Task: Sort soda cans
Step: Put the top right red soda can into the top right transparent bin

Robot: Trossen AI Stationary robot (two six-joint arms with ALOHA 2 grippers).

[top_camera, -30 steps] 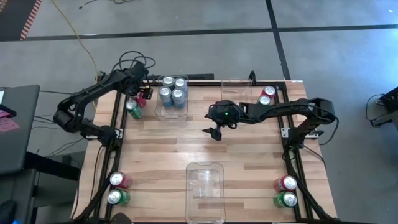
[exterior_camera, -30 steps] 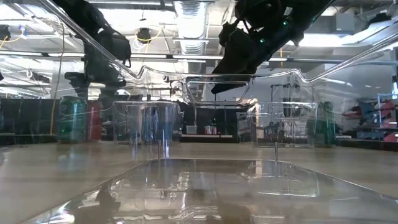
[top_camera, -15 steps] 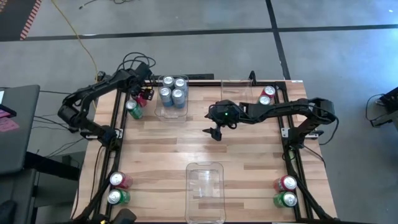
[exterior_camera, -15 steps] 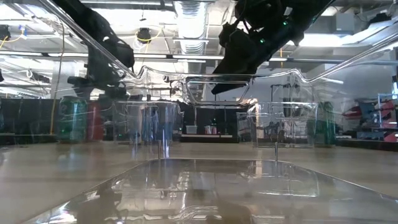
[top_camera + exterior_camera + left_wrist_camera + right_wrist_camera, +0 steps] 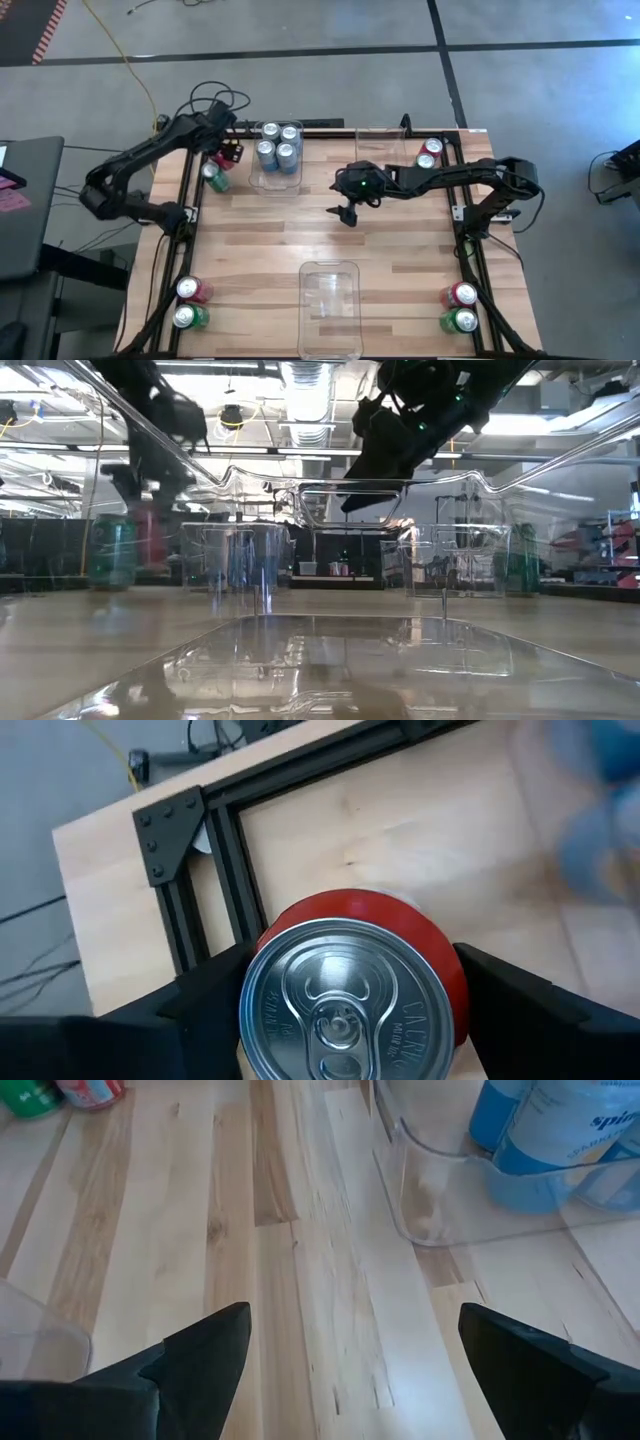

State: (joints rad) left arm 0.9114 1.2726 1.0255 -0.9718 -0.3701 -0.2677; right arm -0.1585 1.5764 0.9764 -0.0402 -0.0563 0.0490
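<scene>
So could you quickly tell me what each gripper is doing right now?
Left gripper: fingers on either side of a red can, grip uncertain.
Right gripper: open, empty.

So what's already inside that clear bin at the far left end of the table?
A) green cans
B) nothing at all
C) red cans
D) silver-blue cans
D: the high view shows four silver-blue cans standing together in the clear bin, while the red and green cans sit outside it at the table's corners.
</scene>
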